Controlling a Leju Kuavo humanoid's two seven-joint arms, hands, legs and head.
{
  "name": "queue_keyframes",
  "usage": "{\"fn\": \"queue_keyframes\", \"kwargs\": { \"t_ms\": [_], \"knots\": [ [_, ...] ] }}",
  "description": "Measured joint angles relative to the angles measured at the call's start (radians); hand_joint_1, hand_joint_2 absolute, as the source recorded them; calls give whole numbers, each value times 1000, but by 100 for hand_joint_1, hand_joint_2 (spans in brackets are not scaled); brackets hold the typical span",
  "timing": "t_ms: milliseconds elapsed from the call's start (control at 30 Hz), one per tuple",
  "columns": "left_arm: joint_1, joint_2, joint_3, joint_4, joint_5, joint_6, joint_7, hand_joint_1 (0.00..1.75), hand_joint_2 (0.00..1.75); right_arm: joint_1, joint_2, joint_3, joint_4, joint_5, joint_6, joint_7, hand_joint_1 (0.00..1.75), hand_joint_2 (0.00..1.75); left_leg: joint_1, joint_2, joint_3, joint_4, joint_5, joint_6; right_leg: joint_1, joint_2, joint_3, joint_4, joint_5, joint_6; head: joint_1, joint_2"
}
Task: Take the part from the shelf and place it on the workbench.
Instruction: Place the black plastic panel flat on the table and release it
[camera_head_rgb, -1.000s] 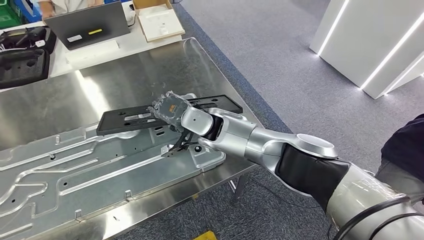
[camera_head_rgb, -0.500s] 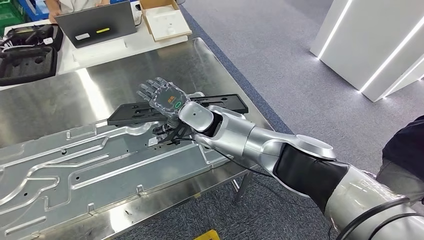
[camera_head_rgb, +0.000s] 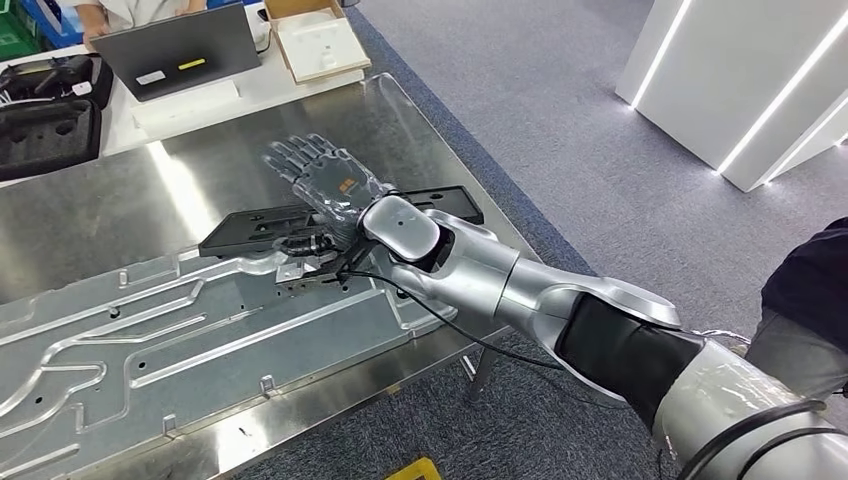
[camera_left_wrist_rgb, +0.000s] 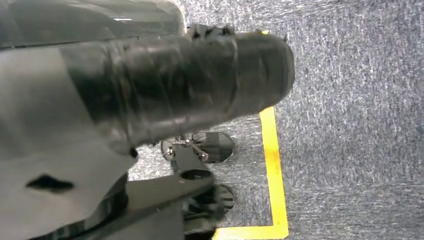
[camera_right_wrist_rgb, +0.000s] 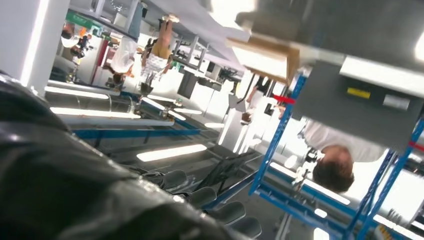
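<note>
Hovering above the workbench (camera_head_rgb: 420, 120), the right hand (camera_head_rgb: 318, 178) has its fingers spread wide and flat, palm turned down, holding nothing and touching nothing that can be seen. The part (camera_head_rgb: 330, 222), a long flat black plate, lies on the steel top just beneath the hand, resting partly on the far edge of a large embossed metal panel (camera_head_rgb: 180, 330). Its long axis runs left to right, the right end tipped slightly farther away. The right arm (camera_head_rgb: 520, 290) reaches in from the near right, stretched diagonally toward the far left, wrist lifted over the plate's middle. The left hand (camera_left_wrist_rgb: 150, 100) hangs over grey carpet beside yellow floor tape (camera_left_wrist_rgb: 274, 165); whether its fingers are spread or curled I cannot tell.
</note>
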Motion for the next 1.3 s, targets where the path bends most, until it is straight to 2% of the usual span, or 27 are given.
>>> {"fn": "queue_keyframes", "kwargs": {
  "t_ms": [100, 167, 200, 267, 300, 333, 367, 400, 467, 500, 533, 633, 667, 700, 767, 800, 833, 867, 900, 967, 1033, 1067, 1133, 1167, 1200, 1233, 1300],
  "knots": [
    [1, 0, 0, 0, 0, -8, 0, 0, 0, 13, -2, -13, -33, -3, -33, 5, 0, 0, -5, -1, 9, -28, 6, 13, 2, 2, -5, -4, 6, 16, 1, 0],
    [3, 0, 0, 0, 0, -11, 0, 0, 0, 26, -4, -25, -64, -3, -58, 11, 0, 0, -1, 3, 9, -39, 16, 25, 2, 1, -12, 12, -15, 24, 1, 0],
    [3, -1, 0, 0, 1, -11, 1, 0, 0, 31, -6, -32, -80, -2, -66, 14, 0, 0, 1, 6, 8, -46, 22, 32, 3, 1, -25, 44, -44, 27, 2, 0],
    [2, -1, 0, 0, 1, -12, 2, 0, 0, 38, -8, -43, -109, 5, -71, 19, 0, 0, 0, 8, 1, -47, 30, 41, 2, -1, -66, 163, -124, 30, 4, 0],
    [2, -1, 0, 0, 1, -12, 4, 0, 0, 43, -9, -46, -124, 12, -69, 20, 0, 0, -1, 9, -5, -45, 32, 44, 2, -1, -85, 226, -155, 31, 4, 0],
    [2, -2, 0, 0, 2, -12, 5, 0, 0, 50, -10, -48, -137, 21, -67, 22, 0, 0, -2, 9, -11, -41, 35, 45, 1, -1, -92, 265, -168, 33, 5, 0],
    [2, -2, 0, 0, 2, -12, 7, 0, 0, 56, -10, -49, -150, 29, -64, 23, 0, 0, -3, 9, -19, -37, 38, 44, 0, -2, -82, 267, -162, 34, 5, 0],
    [3, -2, 0, 0, 3, -12, 9, 0, 0, 61, -11, -52, -162, 36, -61, 26, 0, 0, -3, 9, -26, -31, 41, 43, -1, -2, -54, 230, -141, 34, 5, 0],
    [3, -3, 0, 0, 4, -11, 10, 0, 0, 64, -11, -59, -186, 45, -59, 30, 0, 0, -4, 8, -43, -17, 45, 37, -2, -3, 28, 101, -97, 33, 5, 0],
    [3, -3, 0, 0, 5, -11, 10, 0, 0, 65, -11, -63, -198, 49, -59, 32, 0, 0, -5, 7, -49, -11, 48, 33, -1, -2, 55, 55, -83, 31, 5, 0],
    [2, -3, 0, 0, 5, -11, 9, 0, 0, 66, -11, -66, -209, 55, -59, 33, 0, 0, -7, 6, -54, -6, 53, 27, 1, -1, 68, 28, -78, 28, 5, 0],
    [5, -3, 0, 0, 8, -11, 9, 0, 0, 73, -13, -70, -231, 74, -60, 41, 0, 0, -6, 4, -64, -8, 69, 10, 3, 0, 54, 15, -62, 10, 5, 0],
    [7, -3, 0, 0, 9, -12, 10, 0, 0, 77, -13, -72, -237, 81, -62, 44, 0, 0, -4, 3, -73, 1, 53, 4, 2, -1, 46, 14, -52, 3, 4, 0],
    [10, -3, 0, 0, 10, -12, 11, 0, 0, 81, -14, -75, -244, 87, -64, 48, 0, 0, -2, 3, -85, 29, 19, -2, -1, -2, 36, 12, -41, -5, 3, 0],
    [11, -3, 0, 0, 12, -13, 13, 0, 0, 89, -14, -80, -258, 102, -72, 56, 0, 0, 1, 4, -118, 138, -83, -12, -1, -3, 12, 11, -20, -13, 2, 0],
    [11, -4, 0, 0, 12, -14, 13, 0, 0, 93, -15, -83, -264, 110, -75, 58, 0, 0, 3, 4, -130, 202, -123, -15, 0, -3, -2, 11, -11, -14, 2, 0],
    [11, -4, 0, 0, 12, -15, 14, 0, 0, 98, -16, -86, -269, 120, -77, 61, 0, 0, 3, 4, -133, 251, -141, -16, 1, -4, -15, 12, -1, -14, 2, 0],
    [11, -5, 0, 0, 12, -16, 15, 0, 0, 103, -18, -88, -275, 130, -78, 64, 0, 0, 3, 4, -121, 272, -137, -14, 2, -4, -29, 13, 9, -14, 2, 0],
    [11, -5, 0, 0, 12, -17, 16, 0, 0, 108, -20, -90, -281, 140, -77, 67, 0, 0, 2, 4, -92, 258, -116, -11, 3, -4, -42, 14, 19, -14, 2, 0],
    [9, -5, 0, 0, 13, -17, 17, 0, 0, 113, -24, -98, -299, 158, -75, 74, 0, 0, -3, 3, 9, 145, -77, 2, 4, -4, -62, 15, 36, -10, 2, 0],
    [-15, -12, 0, -1, 22, -4, 27, 0, 0, 115, -30, -109, -319, 168, -77, 77, 0, 0, -12, 0, 101, 13, -85, 14, 3, -6, -72, 12, 53, -1, 2, 0],
    [-43, -21, 0, -2, 37, 22, 52, 0, 0, 116, -30, -113, -325, 165, -84, 68, 0, 0, -16, -2, 118, -23, -92, 20, 1, -10, -74, 8, 63, 5, 2, 0],
    [-129, -46, 1, -6, 77, 109, 136, 0, 0, 113, -11, -113, -318, 148, -121, 34, 0, 0, -17, -5, 110, -44, -73, 28, -1, -18, -78, -2, 83, 17, 2, 0],
    [-175, -58, 4, -10, 95, 149, 178, 0, 0, 109, 6, -110, -306, 138, -147, 18, 0, 0, -15, -4, 102, -53, -57, 34, -1, -19, -83, 0, 78, 22, 2, 0],
    [-214, -67, 8, -14, 107, 173, 205, 0, 0, 102, 24, -104, -291, 131, -172, 9, 0, 0, -12, -2, 94, -61, -41, 41, 0, -18, -92, 16, 54, 25, 2, 0],
    [-244, -75, 13, -17, 114, 185, 219, 0, 0, 94, 41, -98, -277, 127, -194, 5, 0, 0, -9, 0, 84, -67, -24, 46, 0, -16, -105, 53, 11, 28, 2, 0],
    [-280, -84, 24, -23, 121, 184, 216, 0, 0, 83, 60, -88, -253, 121, -220, 3, 0, 0, -10, 3, 55, -66, 1, 53, -1, -13, -134, 176, -85, 35, 2, 0]
  ]
}}
